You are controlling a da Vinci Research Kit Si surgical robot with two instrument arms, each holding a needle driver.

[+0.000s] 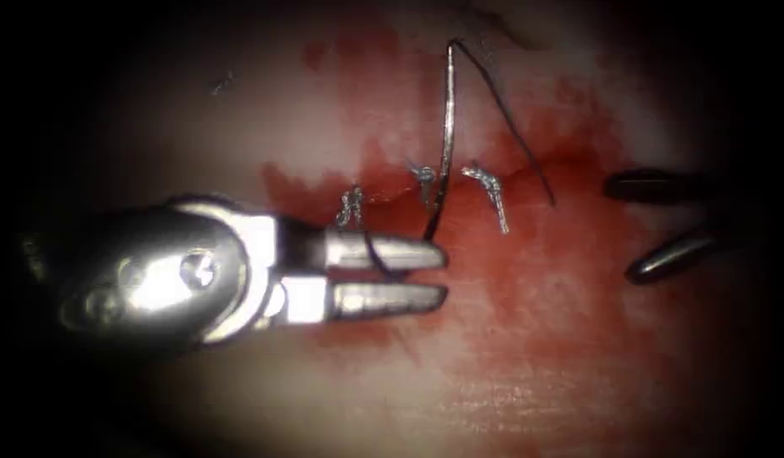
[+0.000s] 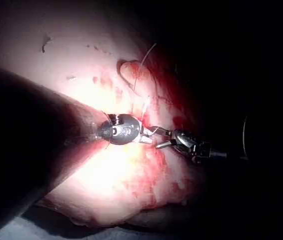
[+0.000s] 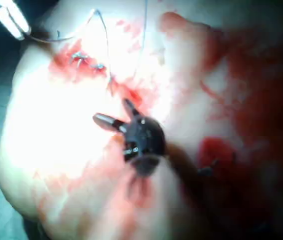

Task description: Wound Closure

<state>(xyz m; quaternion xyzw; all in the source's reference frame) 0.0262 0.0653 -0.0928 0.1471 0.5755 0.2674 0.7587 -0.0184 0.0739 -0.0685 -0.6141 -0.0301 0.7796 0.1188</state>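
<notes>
The cut (image 1: 383, 193) runs across the red-stained tissue (image 1: 239, 110) and bears three thread knots (image 1: 424, 175). The curved needle (image 1: 447, 119) stands across the cut between the middle and right knots. Its lower end sits at the upper jaw tip of my left tool (image 1: 443, 271). The left jaws stand slightly apart, with dark thread (image 1: 379, 254) lying over the upper jaw into the gap. The needle bends at its top and runs on down to the right. My right tool (image 1: 642, 225) hangs open to the right of the knots, holding nothing; its dark tips (image 3: 114, 112) hover above the tissue.
Red fluid (image 1: 528, 288) spreads over the tissue around and below the cut. A short cut thread end (image 1: 224, 82) lies at the upper left. The left tool's bright wrist (image 2: 125, 130) sits over the stained tissue edge.
</notes>
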